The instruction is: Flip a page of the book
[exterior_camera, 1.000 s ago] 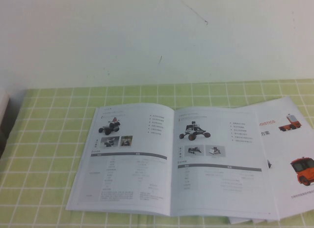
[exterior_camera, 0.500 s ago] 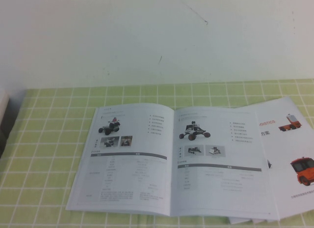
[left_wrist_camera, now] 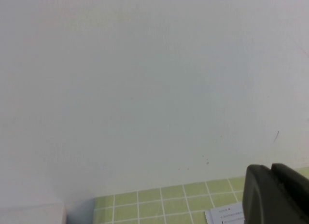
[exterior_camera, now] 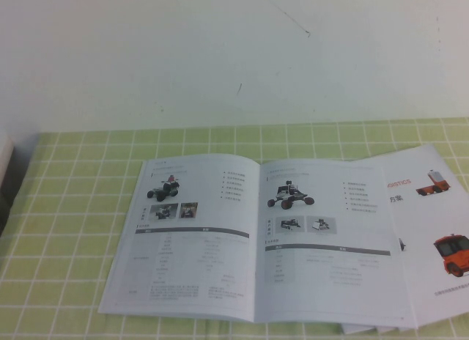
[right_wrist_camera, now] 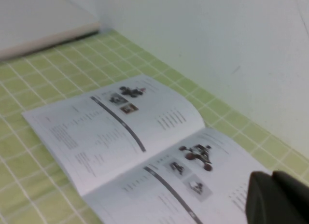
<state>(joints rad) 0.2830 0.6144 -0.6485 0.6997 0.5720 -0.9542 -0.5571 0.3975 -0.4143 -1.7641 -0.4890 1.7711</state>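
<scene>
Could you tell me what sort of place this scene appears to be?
Probably a lab tabletop test bench: an open vehicle brochure on a green checked tablecloth against a bare white wall. Dark parts of both hands edge the wrist views.

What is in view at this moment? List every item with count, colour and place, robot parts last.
book: one, white, lying open and flat at the middle of the table.
page: one, white, the book's right-hand leaf, lying flat, small buggy photo near its top.
loose sheets: a few, white with orange trucks, under and to the right of the book.
tablecloth: one, light green with a white grid, covering the table.
wall: white, behind the table.
pale object: one, off-white, at the left edge; unclear what it is.
left gripper: dark, raised, facing the wall.
right gripper: dark, above the book's right side.
</scene>
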